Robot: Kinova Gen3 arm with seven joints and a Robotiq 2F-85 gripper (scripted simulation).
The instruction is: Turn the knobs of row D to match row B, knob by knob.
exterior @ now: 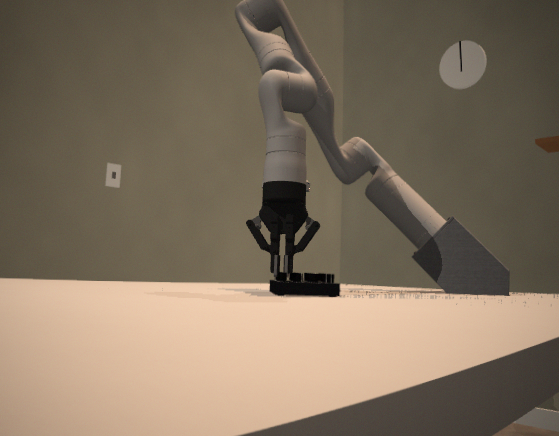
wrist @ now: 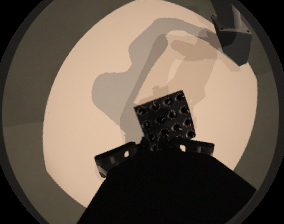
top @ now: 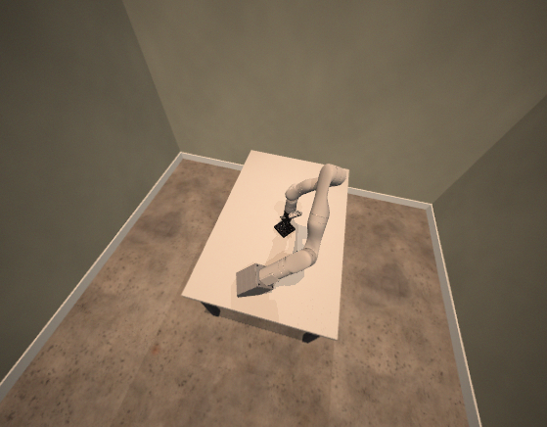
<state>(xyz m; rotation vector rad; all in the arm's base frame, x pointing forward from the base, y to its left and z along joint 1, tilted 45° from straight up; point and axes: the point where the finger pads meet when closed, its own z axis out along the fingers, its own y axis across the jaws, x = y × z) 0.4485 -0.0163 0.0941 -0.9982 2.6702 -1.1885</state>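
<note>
Black hand [exterior: 281, 272] clamps an edge knob [exterior: 281, 276] of the knob box [exterior: 304, 288] (which, unreadable); row D's matching looks unfinished.

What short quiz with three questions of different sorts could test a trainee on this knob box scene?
1. True or false: the knob box stands flat on the table.
2. Multiple choice: the hand is (a) wide open above the box, (b) shut on a knob at the box's left end in the exterior view, (c) lying on the table.
3. Fill in: on the wall hangs a round white ____.

Key: 1 true; 2 b; 3 clock. Which knob is held cannot be read from these views.
</note>
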